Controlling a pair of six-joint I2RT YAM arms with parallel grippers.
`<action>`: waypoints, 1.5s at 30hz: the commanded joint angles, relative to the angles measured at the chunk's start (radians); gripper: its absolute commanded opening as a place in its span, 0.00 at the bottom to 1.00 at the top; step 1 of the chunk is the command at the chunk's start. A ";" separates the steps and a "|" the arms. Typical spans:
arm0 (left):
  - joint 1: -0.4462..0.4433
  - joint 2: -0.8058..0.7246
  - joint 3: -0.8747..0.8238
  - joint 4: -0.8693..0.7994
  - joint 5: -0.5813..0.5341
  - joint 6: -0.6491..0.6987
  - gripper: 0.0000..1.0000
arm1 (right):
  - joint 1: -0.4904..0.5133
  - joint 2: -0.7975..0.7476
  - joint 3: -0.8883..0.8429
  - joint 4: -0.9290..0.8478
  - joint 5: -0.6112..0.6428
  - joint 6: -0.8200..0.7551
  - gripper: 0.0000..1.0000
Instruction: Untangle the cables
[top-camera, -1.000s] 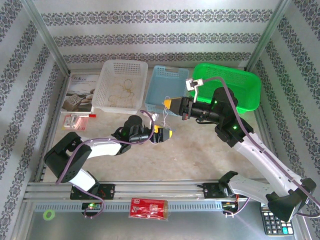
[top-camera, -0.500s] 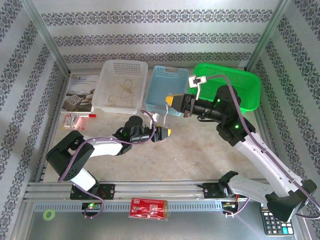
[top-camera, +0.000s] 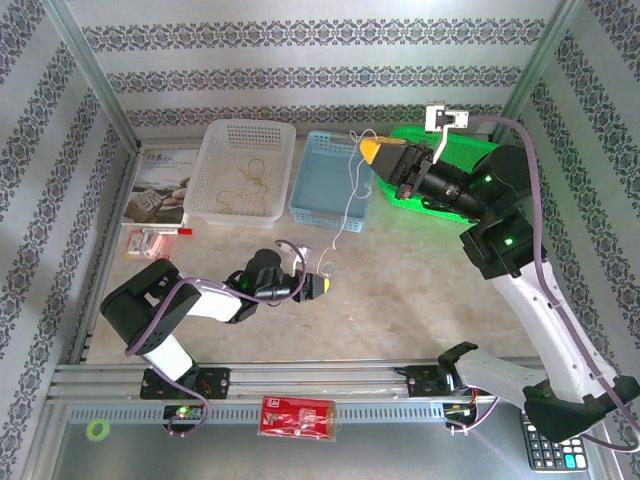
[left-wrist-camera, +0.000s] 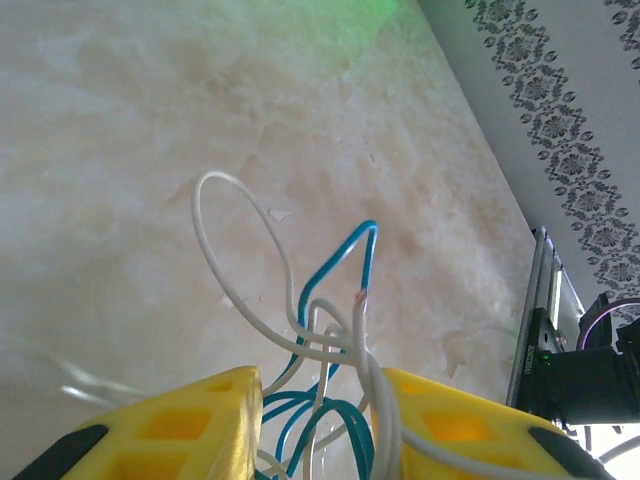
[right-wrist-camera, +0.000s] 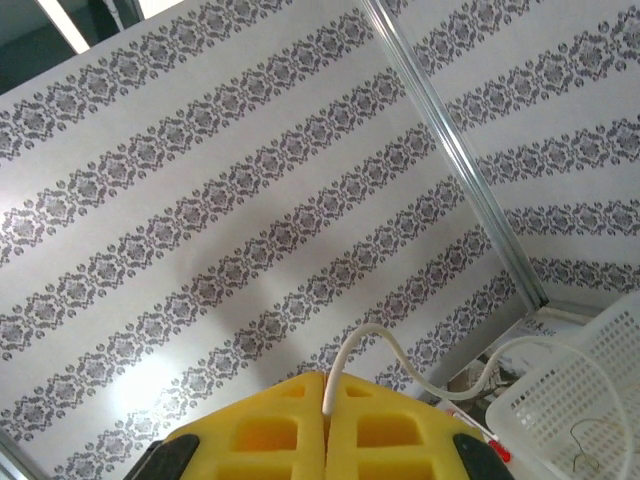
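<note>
The white cable (top-camera: 349, 205) is pinched by the closed right fingers (top-camera: 371, 151), now lifted above the right rim of the blue basket (top-camera: 325, 185). The tangled cables (left-wrist-camera: 325, 345) are clamped by the left fingers (top-camera: 322, 285), narrowed since, on the surface (top-camera: 400, 290) before that basket.

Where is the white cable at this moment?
In the top view, the white cable hangs from the raised right gripper, down past the blue basket at its right edge, to the left gripper low over the table.
</note>
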 joint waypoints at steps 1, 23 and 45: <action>-0.011 0.020 -0.009 0.097 -0.011 -0.018 0.34 | -0.012 0.012 0.036 0.035 0.011 -0.020 0.00; -0.012 0.033 -0.051 0.203 0.010 -0.090 0.39 | -0.112 0.191 0.294 0.054 0.081 -0.103 0.00; -0.007 -0.324 0.146 -0.284 -0.151 0.058 0.95 | -0.216 0.276 0.230 0.104 0.034 -0.091 0.00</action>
